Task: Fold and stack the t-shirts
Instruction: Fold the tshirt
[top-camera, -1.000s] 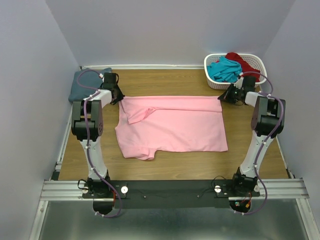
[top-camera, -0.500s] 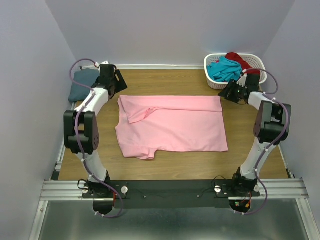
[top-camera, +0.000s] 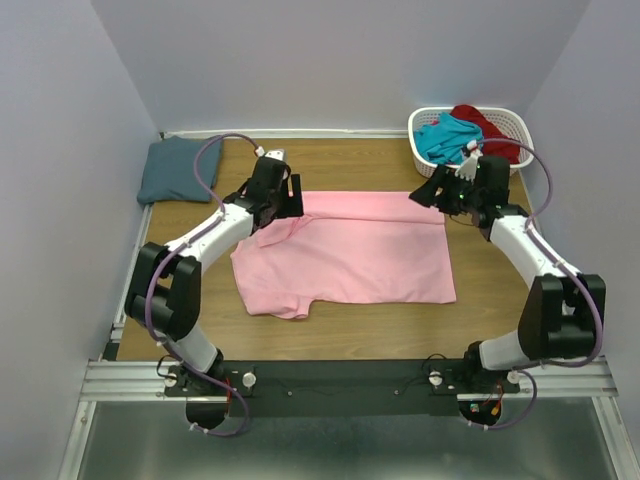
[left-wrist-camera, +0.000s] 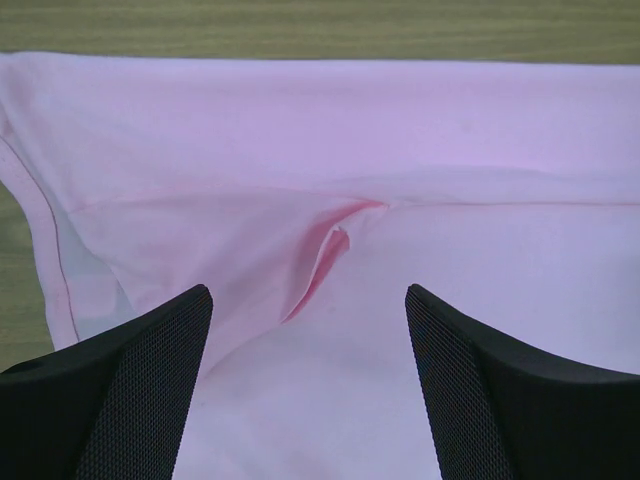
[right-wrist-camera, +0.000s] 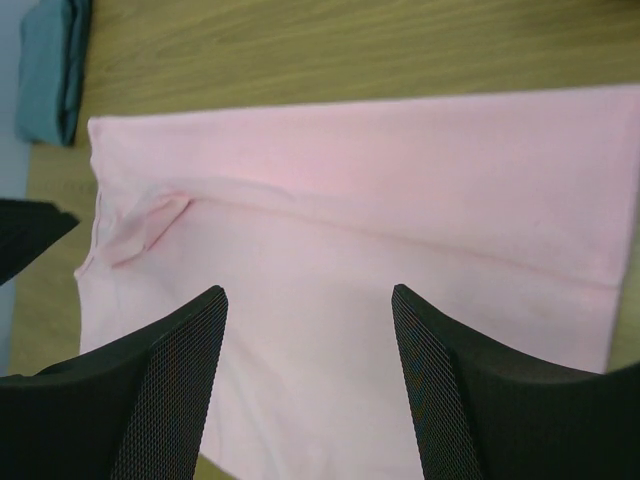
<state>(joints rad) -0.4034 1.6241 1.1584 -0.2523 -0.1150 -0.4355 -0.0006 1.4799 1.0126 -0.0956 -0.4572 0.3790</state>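
Pink tee (top-camera: 345, 250): flat at table (top-camera: 500, 290) centre, creased near one sleeve.
Left gripper (top-camera: 283, 196): jaws apart; we swung it in from 10 o'clock over the far-left corner.
Right gripper (top-camera: 440, 190): jaws apart, brought in from 2 o'clock.
Basket (top-camera: 425, 162): 1 o'clock, holds teal tee (top-camera: 445, 138), dark red tee (top-camera: 487, 122).
Slate tee (top-camera: 175, 170): folded, 10 o'clock.

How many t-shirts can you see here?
4: pink shirt spread mid-table, blue-grey shirt folded far left, teal shirt and dark red shirt in the basket; more may hide underneath.

a white slotted basket (top-camera: 428, 168) sits at the far right corner of the wooden table (top-camera: 340, 165)
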